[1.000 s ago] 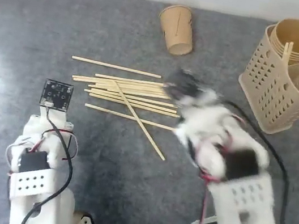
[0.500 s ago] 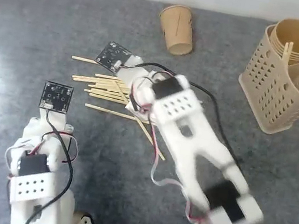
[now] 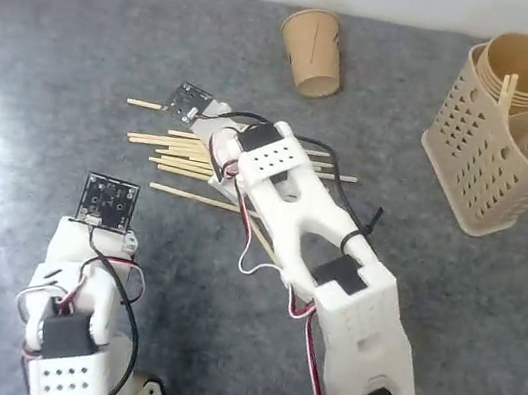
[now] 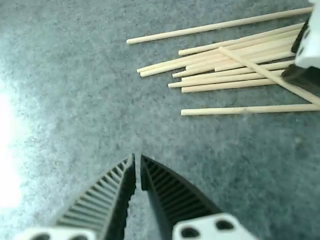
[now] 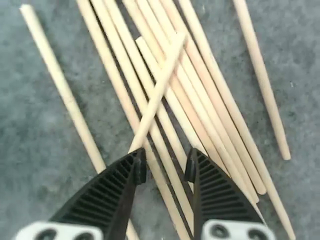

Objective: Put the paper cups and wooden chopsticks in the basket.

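Several wooden chopsticks [image 3: 186, 149] lie in a loose pile on the grey carpet at the middle left. My right gripper [image 5: 164, 165] is down over that pile, open, with its fingertips straddling a few chopsticks [image 5: 165, 100]. In the high view the right arm [image 3: 286, 186] stretches from the near edge to the pile. My left gripper [image 4: 137, 167] hangs shut and empty above bare carpet, short of the chopsticks [image 4: 230, 65]. A paper cup [image 3: 312, 51] lies on its side at the back. The beige basket [image 3: 483, 158] at the back right holds stacked cups [image 3: 520, 60] and a few chopsticks [image 3: 508, 91].
The left arm [image 3: 80, 299] stands at the near left. The grey carpet [image 3: 55, 51] covers the whole table, with open room at the left and between the pile and the basket. A pale wall strip runs along the far edge.
My right arm has swung left from the basket side and come down over the chopstick pile. The left arm has only turned its gripper a little.
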You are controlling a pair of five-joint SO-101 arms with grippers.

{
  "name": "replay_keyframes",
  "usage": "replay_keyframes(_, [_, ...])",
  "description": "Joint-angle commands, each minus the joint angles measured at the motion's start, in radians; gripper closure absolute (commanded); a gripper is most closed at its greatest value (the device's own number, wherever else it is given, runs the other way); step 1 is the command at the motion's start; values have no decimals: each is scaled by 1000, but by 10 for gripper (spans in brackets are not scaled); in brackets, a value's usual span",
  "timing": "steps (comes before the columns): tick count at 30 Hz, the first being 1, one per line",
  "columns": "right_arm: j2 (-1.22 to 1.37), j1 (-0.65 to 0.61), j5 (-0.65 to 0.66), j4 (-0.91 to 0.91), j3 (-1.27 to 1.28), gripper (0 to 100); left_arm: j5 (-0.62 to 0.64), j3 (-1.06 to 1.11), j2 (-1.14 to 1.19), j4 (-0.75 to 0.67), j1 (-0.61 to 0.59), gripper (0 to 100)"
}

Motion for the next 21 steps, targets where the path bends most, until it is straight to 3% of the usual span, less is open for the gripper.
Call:
replay_keyframes(1, [13, -19, 23, 38, -101, 854, -9, -8, -2, -25, 6, 985])
replay_keyframes(21, [159, 5, 34, 182, -276, 851, -14, 2, -15, -26, 8, 985])
